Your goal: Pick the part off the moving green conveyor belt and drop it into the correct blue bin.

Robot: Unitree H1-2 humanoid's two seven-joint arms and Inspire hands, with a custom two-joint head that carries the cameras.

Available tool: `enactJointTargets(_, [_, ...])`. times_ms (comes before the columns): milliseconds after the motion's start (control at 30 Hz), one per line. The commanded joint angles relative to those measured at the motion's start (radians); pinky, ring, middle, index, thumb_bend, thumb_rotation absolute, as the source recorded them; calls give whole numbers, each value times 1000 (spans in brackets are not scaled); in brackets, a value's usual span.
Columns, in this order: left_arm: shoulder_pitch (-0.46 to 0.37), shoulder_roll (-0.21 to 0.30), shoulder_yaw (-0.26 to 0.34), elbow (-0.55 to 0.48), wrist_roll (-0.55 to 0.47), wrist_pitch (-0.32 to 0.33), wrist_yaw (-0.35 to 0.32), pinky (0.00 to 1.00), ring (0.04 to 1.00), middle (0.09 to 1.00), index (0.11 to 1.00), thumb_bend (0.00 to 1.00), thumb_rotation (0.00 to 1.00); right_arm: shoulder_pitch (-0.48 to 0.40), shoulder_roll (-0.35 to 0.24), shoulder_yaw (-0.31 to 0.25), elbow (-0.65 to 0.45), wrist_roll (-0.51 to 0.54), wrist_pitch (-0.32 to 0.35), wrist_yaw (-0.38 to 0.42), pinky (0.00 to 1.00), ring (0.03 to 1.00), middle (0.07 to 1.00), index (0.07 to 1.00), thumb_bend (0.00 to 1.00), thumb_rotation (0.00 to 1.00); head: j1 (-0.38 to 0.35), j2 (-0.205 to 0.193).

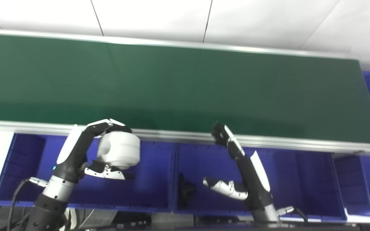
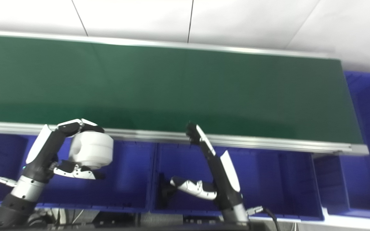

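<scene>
Over leftmost bin (image 1: 153, 199): left robot hand (image 1: 103, 149) clamps white part (image 1: 119, 150) top & bottom; looks rigid, smooth, bulky. Right robot hand (image 1: 233, 166) spread, empty.

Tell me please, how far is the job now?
Done: the white part is off the green belt, held by the left hand. In hand: it hangs above the left blue bin. Left: releasing it. The right hand is open, holding nothing.
</scene>
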Motion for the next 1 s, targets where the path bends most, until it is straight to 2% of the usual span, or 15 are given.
enactJointTargets(0, [-1,15,-21,-2,51,-44,35,462,450,521,478,500,0,15,3,-7,-38,15,-8,10,840,891,932,957,736,616,7,2])
enactJointTargets(100, [0,19,-40,13,150,-41,46,454,438,526,481,499,0,23,6,-15,-45,13,-2,17,844,892,929,956,730,606,22,0])
enactJointTargets(233, [5,6,-55,-27,275,83,2,460,438,525,480,500,0,31,12,-24,-57,3,10,25,881,902,927,956,733,622,29,0])
enactJointTargets(333, [0,-2,-76,-58,357,194,-46,452,423,530,489,499,0,31,16,-31,-59,6,15,31,867,895,924,954,738,618,39,-1])
enactJointTargets(433, [-15,-4,-103,-70,427,277,-84,390,385,492,536,494,0,26,17,-35,-54,8,13,36,855,893,924,955,745,629,49,-3])
enactJointTargets(500, [-22,-10,-114,-75,457,322,-100,332,384,498,519,496,0,24,17,-37,-54,7,12,39,858,895,924,955,743,630,53,-3])
enactJointTargets(533, [-24,-13,-119,-81,478,350,-111,315,366,481,540,492,0,24,18,-38,-54,7,12,39,859,894,923,956,741,633,55,-4])
enactJointTargets(600, [-28,-11,-133,-92,513,396,-133,402,400,513,529,495,0,24,18,-39,-52,8,11,40,858,887,918,955,736,627,56,-4])
enactJointTargets(633, [-30,-5,-142,-100,534,412,-145,498,553,626,510,500,31,23,19,-39,-51,9,11,41,849,885,919,956,732,622,55,-3])
enactJointTargets(667, [-31,1,-149,-106,551,418,-151,549,625,681,504,504,49,24,19,-39,-51,10,11,42,846,884,920,956,732,620,55,-2])
enactJointTargets(733, [-33,19,-161,-112,584,415,-153,676,748,765,681,601,223,25,22,-39,-53,11,13,44,854,887,923,955,730,612,52,-3])
enactJointTargets(767, [-34,35,-173,-127,635,423,-171,703,770,779,707,614,259,27,23,-39,-55,10,15,45,855,887,923,954,730,610,48,-4])
enactJointTargets(800, [-34,46,-181,-139,672,431,-185,819,803,798,750,656,442,29,24,-39,-57,10,16,47,858,886,924,954,731,610,48,-4])
enactJointTargets(867, [-31,61,-191,-161,720,446,-207,949,847,832,805,732,655,31,26,-40,-58,5,15,48,869,889,926,953,734,615,39,-3])
enactJointTargets(967, [-20,70,-182,-174,681,425,-184,995,890,886,854,816,768,35,29,-41,-63,-2,20,51,887,897,928,954,741,632,32,-3])
